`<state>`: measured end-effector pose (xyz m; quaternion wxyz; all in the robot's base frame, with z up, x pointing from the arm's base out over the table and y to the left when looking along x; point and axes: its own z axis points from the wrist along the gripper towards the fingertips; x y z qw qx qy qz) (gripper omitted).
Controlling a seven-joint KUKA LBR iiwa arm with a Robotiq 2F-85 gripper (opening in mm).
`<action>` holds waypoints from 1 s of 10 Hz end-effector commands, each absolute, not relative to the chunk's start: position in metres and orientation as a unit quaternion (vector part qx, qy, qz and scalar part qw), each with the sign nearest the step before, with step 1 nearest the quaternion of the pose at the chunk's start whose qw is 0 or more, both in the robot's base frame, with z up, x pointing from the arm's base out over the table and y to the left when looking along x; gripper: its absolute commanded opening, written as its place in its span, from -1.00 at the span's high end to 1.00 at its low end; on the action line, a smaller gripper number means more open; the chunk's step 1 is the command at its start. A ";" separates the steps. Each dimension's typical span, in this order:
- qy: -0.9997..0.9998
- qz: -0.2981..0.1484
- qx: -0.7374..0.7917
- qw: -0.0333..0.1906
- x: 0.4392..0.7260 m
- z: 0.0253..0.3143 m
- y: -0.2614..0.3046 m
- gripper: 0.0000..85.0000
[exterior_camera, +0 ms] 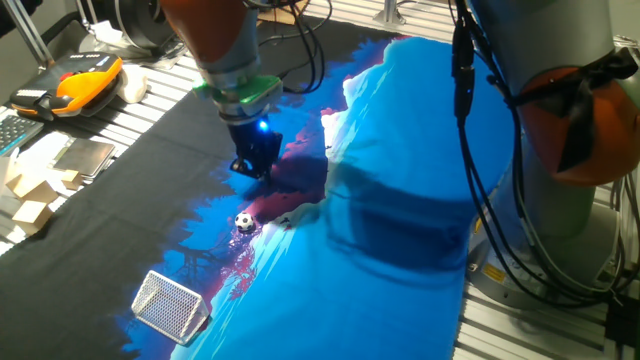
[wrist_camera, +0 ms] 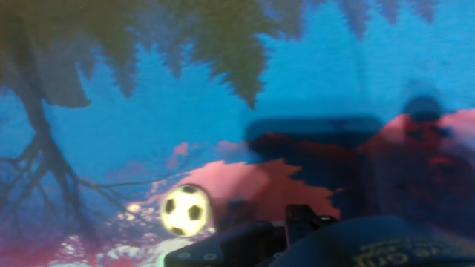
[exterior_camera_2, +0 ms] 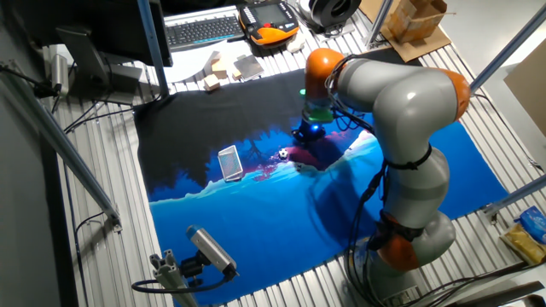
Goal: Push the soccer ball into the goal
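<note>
I see the soccer ball lying on the blue printed cloth over the surface, between the gripper and the goal, apart from both. The gripper hangs low just behind the ball; its jaws are shut.

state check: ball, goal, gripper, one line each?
soccer ball: resting on the printed cloth, outside the goal, untouched.
goal: on the cloth, no ball in it.
gripper: low over the cloth, behind the ball, apart from it; shut.
</note>
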<state>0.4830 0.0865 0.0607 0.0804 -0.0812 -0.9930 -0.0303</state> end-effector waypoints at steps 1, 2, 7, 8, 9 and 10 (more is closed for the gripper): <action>-0.993 -0.039 -0.083 0.081 0.483 0.059 0.089 1.00; -0.993 -0.039 -0.083 0.081 0.483 0.058 0.093 1.00; -0.992 -0.042 -0.096 0.075 0.480 0.051 0.116 1.00; -0.992 -0.041 -0.098 0.072 0.479 0.051 0.120 1.00; -0.992 -0.041 -0.100 0.069 0.479 0.049 0.123 1.00; -0.992 -0.040 -0.102 0.066 0.478 0.047 0.126 1.00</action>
